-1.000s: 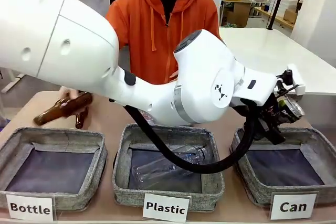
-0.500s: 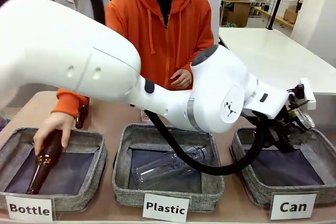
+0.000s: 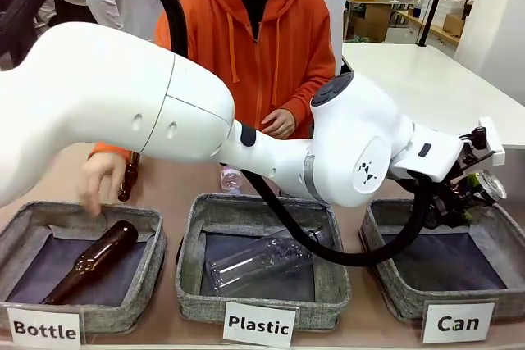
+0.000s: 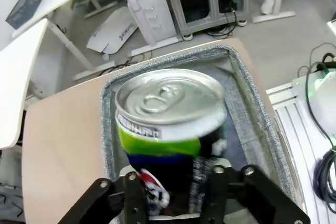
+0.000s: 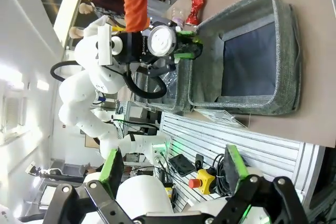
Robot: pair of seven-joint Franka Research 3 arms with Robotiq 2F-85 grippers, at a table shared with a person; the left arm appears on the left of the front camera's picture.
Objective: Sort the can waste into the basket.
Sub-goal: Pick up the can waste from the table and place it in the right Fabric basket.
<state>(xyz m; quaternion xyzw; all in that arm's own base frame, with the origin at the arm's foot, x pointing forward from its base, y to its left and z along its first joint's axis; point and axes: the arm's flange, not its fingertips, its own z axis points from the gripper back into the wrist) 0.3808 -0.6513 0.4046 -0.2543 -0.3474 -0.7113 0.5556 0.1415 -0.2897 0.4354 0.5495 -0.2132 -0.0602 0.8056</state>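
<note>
Left tool (image 4: 176,195) pinches the black can (image 4: 168,124) above the Can basket (image 4: 253,114), while the right tool (image 5: 174,165) hangs spread.

The can (image 4: 170,129) in my black left gripper (image 4: 176,198): silver top, lime-green band, black body with white print and a bit of blue. The basket (image 4: 252,114) is mottled grey with dark lining. The other can (image 5: 196,9), between 12 and 1 o'clock in my right wrist view, is shiny red.

The front view sits low on the robot's side, just before the Plastic basket, facing across it toward the person (image 3: 262,55). The left wrist view hangs close above the Can basket (image 4: 251,95), looking steeply down past the black can (image 4: 168,124). The right wrist view, rolled sideways, faces the basket (image 5: 290,51) from well apart. All three views share it.
</note>
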